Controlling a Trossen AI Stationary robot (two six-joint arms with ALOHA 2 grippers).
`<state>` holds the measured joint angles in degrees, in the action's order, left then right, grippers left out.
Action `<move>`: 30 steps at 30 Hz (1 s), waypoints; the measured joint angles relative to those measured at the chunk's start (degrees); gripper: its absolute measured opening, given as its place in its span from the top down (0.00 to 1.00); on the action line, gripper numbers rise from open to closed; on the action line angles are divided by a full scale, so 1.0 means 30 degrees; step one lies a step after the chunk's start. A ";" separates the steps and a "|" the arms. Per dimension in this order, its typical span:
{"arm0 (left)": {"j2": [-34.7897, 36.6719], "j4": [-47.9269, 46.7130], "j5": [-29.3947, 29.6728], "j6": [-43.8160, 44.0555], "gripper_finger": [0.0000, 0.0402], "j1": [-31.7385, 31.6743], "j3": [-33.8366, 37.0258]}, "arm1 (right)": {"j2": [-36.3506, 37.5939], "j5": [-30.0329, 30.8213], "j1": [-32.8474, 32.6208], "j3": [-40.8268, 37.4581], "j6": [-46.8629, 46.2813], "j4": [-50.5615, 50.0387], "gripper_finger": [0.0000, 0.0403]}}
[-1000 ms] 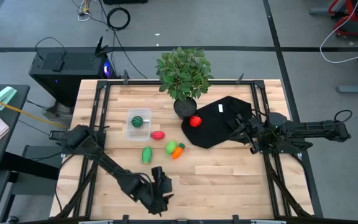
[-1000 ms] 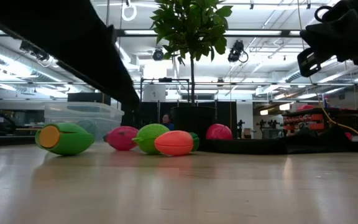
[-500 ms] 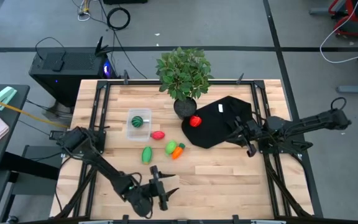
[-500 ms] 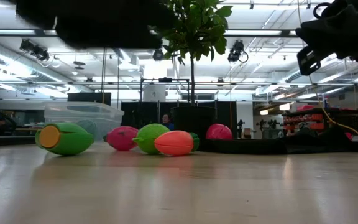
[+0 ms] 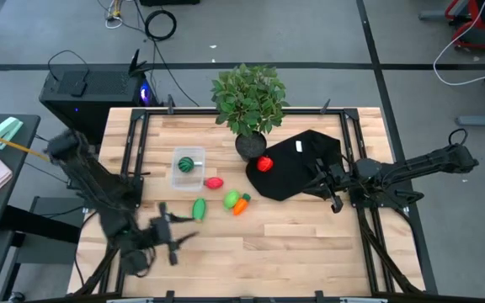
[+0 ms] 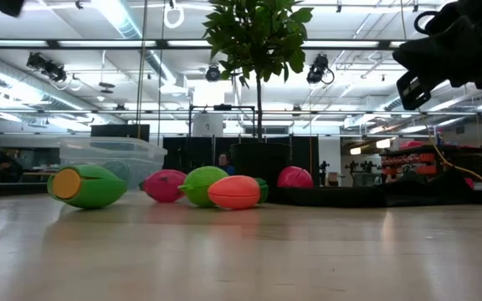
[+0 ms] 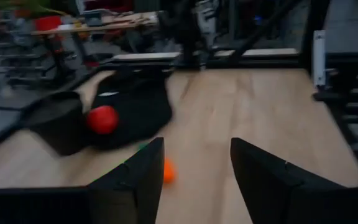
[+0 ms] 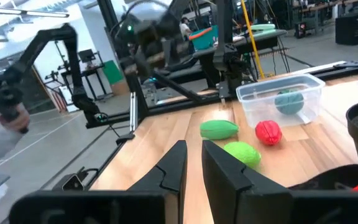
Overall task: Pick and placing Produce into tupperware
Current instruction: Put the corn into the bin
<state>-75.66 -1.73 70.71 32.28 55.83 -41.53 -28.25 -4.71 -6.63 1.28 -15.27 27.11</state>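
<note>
The clear tupperware (image 5: pixel 187 168) stands on the table at left centre with the dark green striped ball (image 5: pixel 189 163) inside. On the wood beside it lie a pink-red piece (image 5: pixel 215 182), a light green oblong (image 5: pixel 199 209), and a light green piece (image 5: pixel 231 199) touching an orange one (image 5: pixel 241 206). A red round piece (image 5: pixel 264 164) lies on the black cloth (image 5: pixel 297 168). My left gripper (image 5: pixel 172 239) is open and empty over the near left of the table (image 7: pixel 194 155). My right gripper (image 5: pixel 330 188) hovers at the cloth's right edge, slightly open and empty (image 8: pixel 194 155).
A potted plant (image 5: pixel 248 101) stands at the far edge, its pot (image 5: pixel 250 145) between the tub and the cloth. Black frame rails (image 5: pixel 133 160) run along both sides of the table. Bare wood (image 5: pixel 293 244) lies in front of the produce. A person's hand (image 8: pixel 5 118) shows beyond the table.
My left arm has swung up from the near edge and gone toward the table's left edge. Its gripper has turned and now points toward the table's right side. My right gripper has edged a little toward the table's left. The produce and the tub have stayed in place.
</note>
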 joint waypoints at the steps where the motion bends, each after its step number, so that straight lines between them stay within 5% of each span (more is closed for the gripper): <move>1: 0.0810 -0.1804 0.0408 0.1304 0.53 0.0246 -0.0209 | -0.0046 0.0000 0.0000 0.0000 0.0013 -0.0007 0.86; 5: 0.3108 -0.8474 -0.0190 0.8238 0.54 -0.0222 -0.1091 | -0.0120 0.0000 0.0000 0.0000 0.0070 -0.0015 0.86; 13: 0.2352 -1.7350 -0.9748 1.5570 0.54 -0.5308 -0.4526 | -0.0116 -0.0004 0.0000 0.0000 0.0905 -0.0015 0.86; 17: 0.1346 -2.0974 -1.2033 1.8566 0.54 -0.7106 -0.6362 | -0.0116 -0.0007 0.0000 0.0000 0.1107 -0.0018 0.86; 24: -0.0258 -2.0825 -1.2638 1.9676 0.54 -0.8615 -0.7897 | -0.0116 -0.0007 0.0000 0.0000 0.1137 -0.0022 0.86; 30: -0.2908 -1.9123 -1.5499 1.9028 0.54 -0.9076 -0.7914 | -0.0112 -0.0007 0.0000 0.0000 0.1137 -0.0022 0.86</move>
<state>-84.39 -59.10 24.22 89.36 28.60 -65.28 -28.59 -4.73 -6.63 1.28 -11.86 27.05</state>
